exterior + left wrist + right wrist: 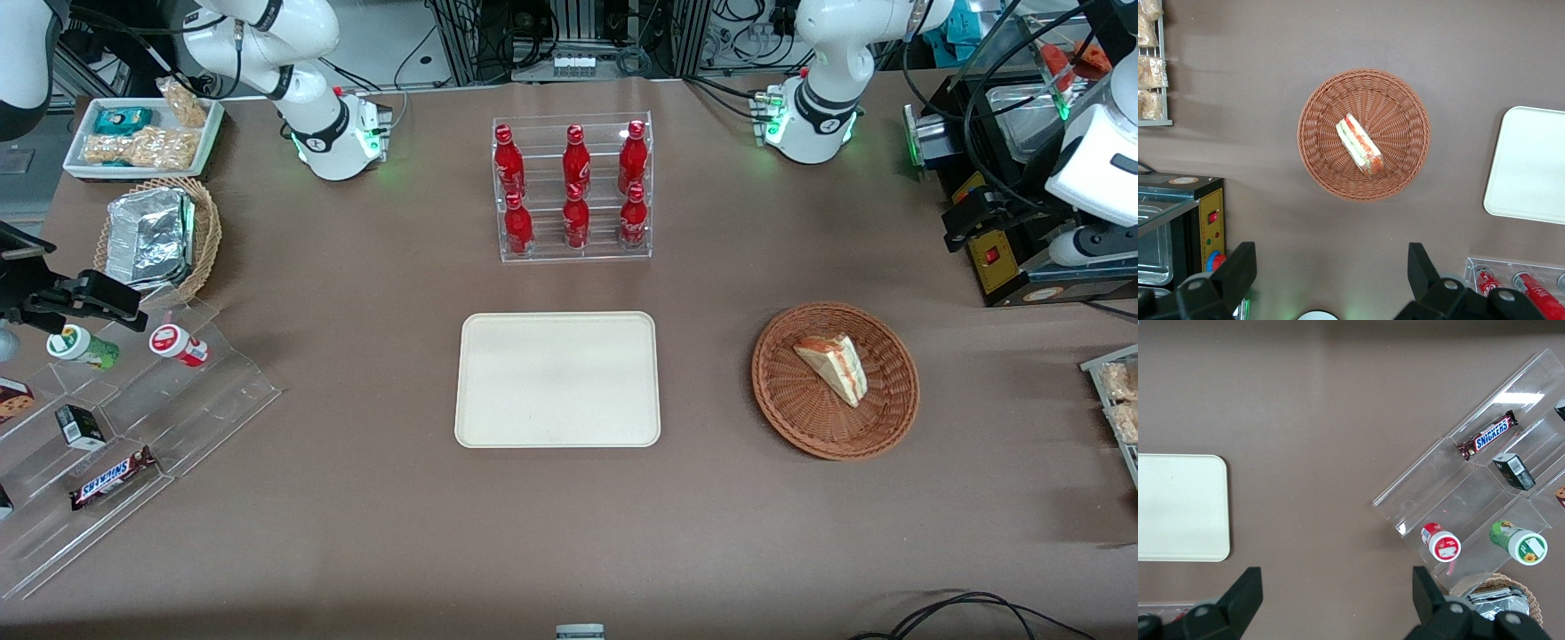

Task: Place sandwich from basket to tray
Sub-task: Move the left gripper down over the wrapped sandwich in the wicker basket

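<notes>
Gripper (pixel 1331 273) hangs high above the table, fingers (pixel 1238 267) spread wide; sandwich (pixel 1359 144) in basket (pixel 1321 100) lies well clear of them, fingertips in view.

one sandwich (pixel 833 366), one basket (pixel 782 391) holding it, one tray (pixel 557 380), six red bottles (pixel 575 160) (two rows of three), two small tubs (pixel 178 344), one snickers bar (pixel 112 478).

Brown matte desk (pixel 356 498) fills the scene under even overhead light. Black cables (pixel 960 613) trail at its front edge; equipment racks (pixel 578 36) line the back.
</notes>
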